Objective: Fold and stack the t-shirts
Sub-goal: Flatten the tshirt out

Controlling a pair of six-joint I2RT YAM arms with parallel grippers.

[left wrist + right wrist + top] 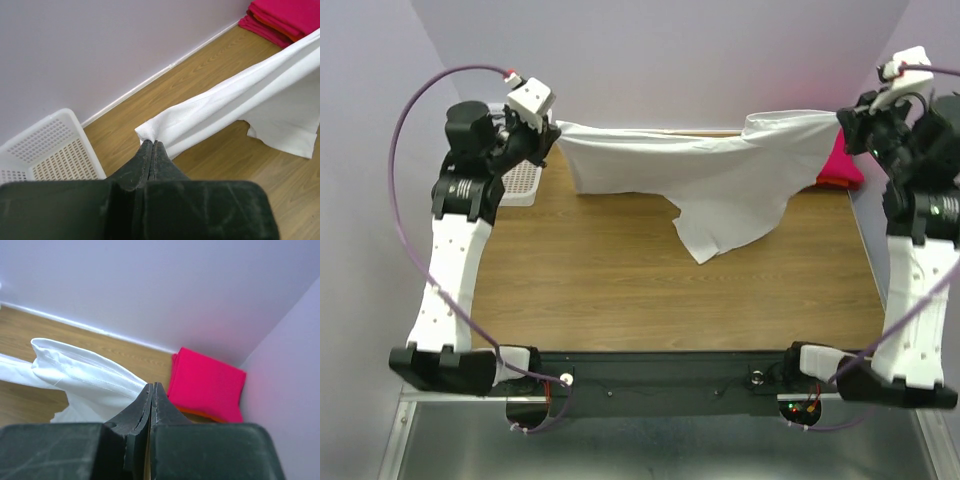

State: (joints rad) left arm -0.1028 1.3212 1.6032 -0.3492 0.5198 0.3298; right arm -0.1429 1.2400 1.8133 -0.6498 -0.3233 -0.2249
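A plain white t-shirt [720, 175] hangs stretched in the air between my two grippers above the far half of the table, its middle hanging clear of the wood. My left gripper [552, 133] is shut on the shirt's left corner [150, 131]. My right gripper [850, 118] is shut on the shirt's right end [90, 377]. A stack of folded bright pink shirts with an orange-red one underneath [207, 385] lies at the far right corner, also seen in the left wrist view [282, 17] and in the top view [842, 165].
A white plastic lattice basket [520, 182] stands at the far left under the left arm, also in the left wrist view [47, 150]. The wooden table [620, 280] ends at a purple back wall and side walls.
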